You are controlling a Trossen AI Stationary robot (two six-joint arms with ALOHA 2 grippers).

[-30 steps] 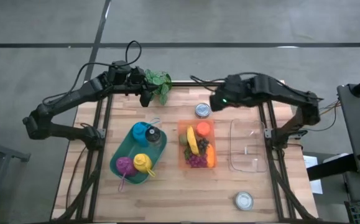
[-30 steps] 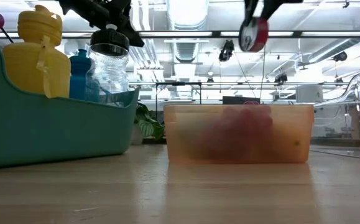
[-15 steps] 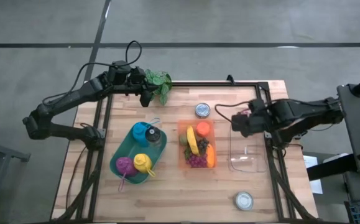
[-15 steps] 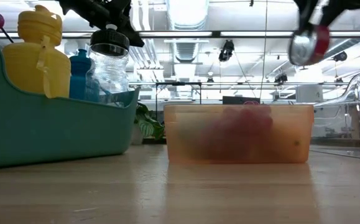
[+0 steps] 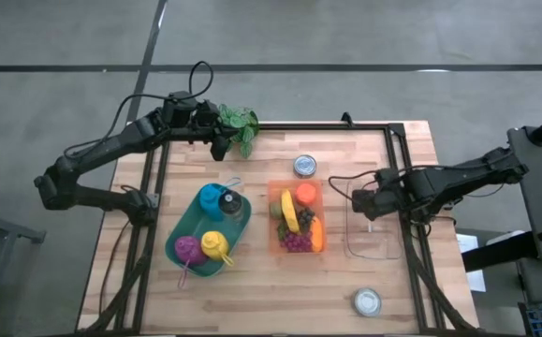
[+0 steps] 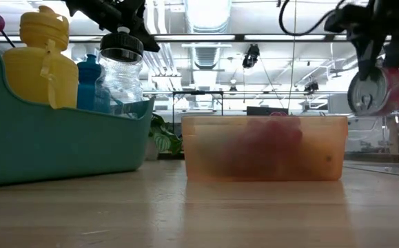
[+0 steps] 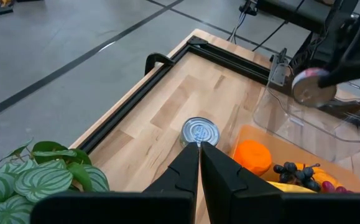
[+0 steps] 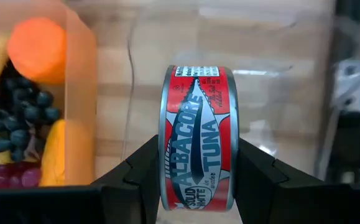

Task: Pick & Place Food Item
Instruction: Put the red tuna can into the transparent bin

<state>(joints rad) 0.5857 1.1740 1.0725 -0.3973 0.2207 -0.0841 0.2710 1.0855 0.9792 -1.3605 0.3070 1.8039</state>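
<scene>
My right gripper [image 5: 368, 202] is shut on a red tuna can [image 8: 198, 137] and hovers over the far left part of the clear container [image 5: 375, 225]. In the low view the can [image 6: 374, 89] hangs above the container's level. An orange bin [image 5: 296, 218] of fruit lies left of the container. My left gripper [image 5: 218, 142] stays shut and bare, in the air beside the plant [image 5: 240, 124] at the table's far left. My right gripper pinches the tuna can between its two fingers [image 8: 135, 169], one on each flat end [image 8: 163, 144]. The fingers come from above, pointing steeply down. The can stands on edge with its label wall toward the wrist camera, lifted clear of the container.
A silver-topped can [image 5: 305, 167] stands on the table beyond the orange bin, and another [image 5: 367, 301] near the front edge. A teal tray [image 5: 181, 236] with bottles sits at the left. Bare wood lies between tray and front edge.
My right gripper has carried the tuna can from above the table's far middle toward the right and near edges and downward, rolling its wrist. It now hangs low over the clear container, with the can still in its fingers.
</scene>
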